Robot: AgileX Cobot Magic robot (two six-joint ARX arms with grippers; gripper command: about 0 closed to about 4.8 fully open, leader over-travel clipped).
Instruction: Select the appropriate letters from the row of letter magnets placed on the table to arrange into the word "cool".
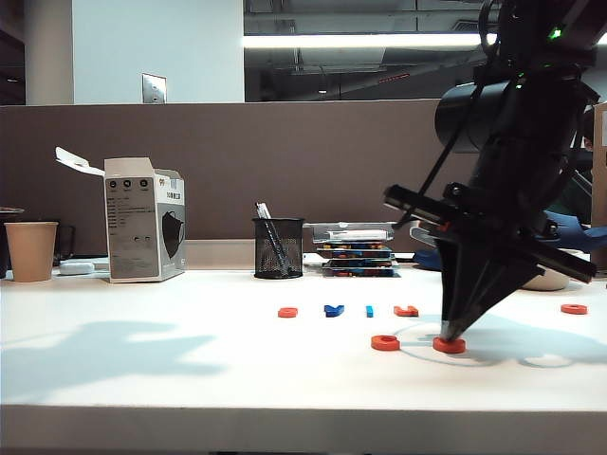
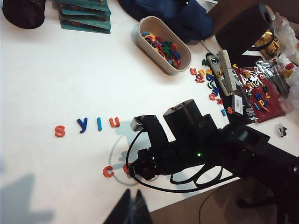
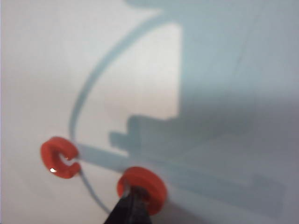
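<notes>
Four letter magnets lie in a row on the white table: orange s, dark-blue y, light-blue l and orange u. In front of the row lies an orange c. Beside it is an orange o ring. My right gripper points down, shut, with its tips set in the ring's hole. Another orange ring lies apart at the far right. My left gripper is shut and empty, hovering high above the table's near edge.
A paper cup, a white carton, a mesh pen holder and a stack of boards line the back. A white oval tray of letters, loose letters and a stapler lie at the right.
</notes>
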